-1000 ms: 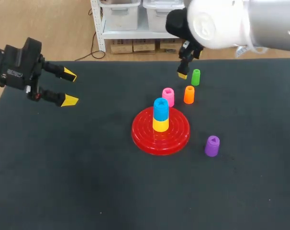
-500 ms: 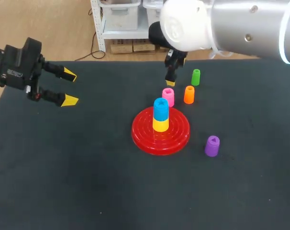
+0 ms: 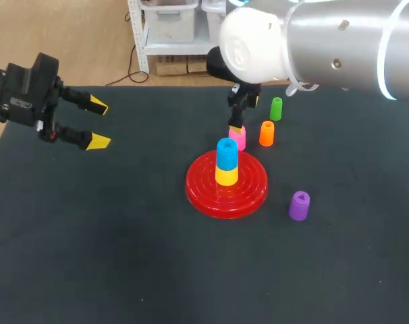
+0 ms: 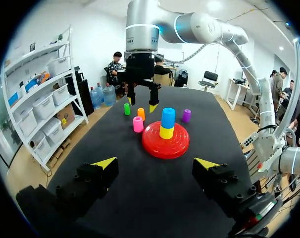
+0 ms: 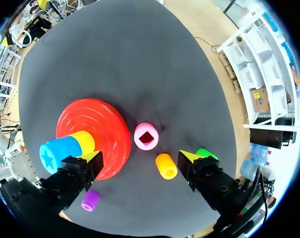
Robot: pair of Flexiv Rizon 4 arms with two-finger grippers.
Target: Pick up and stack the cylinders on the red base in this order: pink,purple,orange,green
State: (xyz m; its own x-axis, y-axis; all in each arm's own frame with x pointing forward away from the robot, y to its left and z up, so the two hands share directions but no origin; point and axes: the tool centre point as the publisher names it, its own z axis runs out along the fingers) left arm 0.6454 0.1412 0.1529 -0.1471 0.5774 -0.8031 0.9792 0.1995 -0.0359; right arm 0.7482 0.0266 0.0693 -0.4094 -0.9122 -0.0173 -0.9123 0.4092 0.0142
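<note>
Right gripper (image 5: 140, 157) hangs with its fingers spread wide and nothing between them, above the pink cylinder (image 5: 146, 137), which stands on the dark worktop (image 3: 123, 236) just beside the far rim of the red base (image 3: 204, 185). That base carries two pieces already: a yellow cylinder (image 3: 226, 175) at its centre with a blue cylinder (image 3: 227, 152) stacked on top. The orange cylinder (image 3: 266, 133) stands close beside the pink one, the green cylinder (image 3: 276, 109) a little farther back, and the purple cylinder (image 3: 300, 205) sits alone to the right of the base, apart from its rim. From above, the right gripper's fingers line up one behind the other, so only one yellow tip shows, right at the pink cylinder's top. In the right wrist view the green cylinder is half hidden behind one finger. Off at the worktop's left edge the left gripper (image 3: 98, 123) is also wide apart and holds nothing, well away from every piece.
</note>
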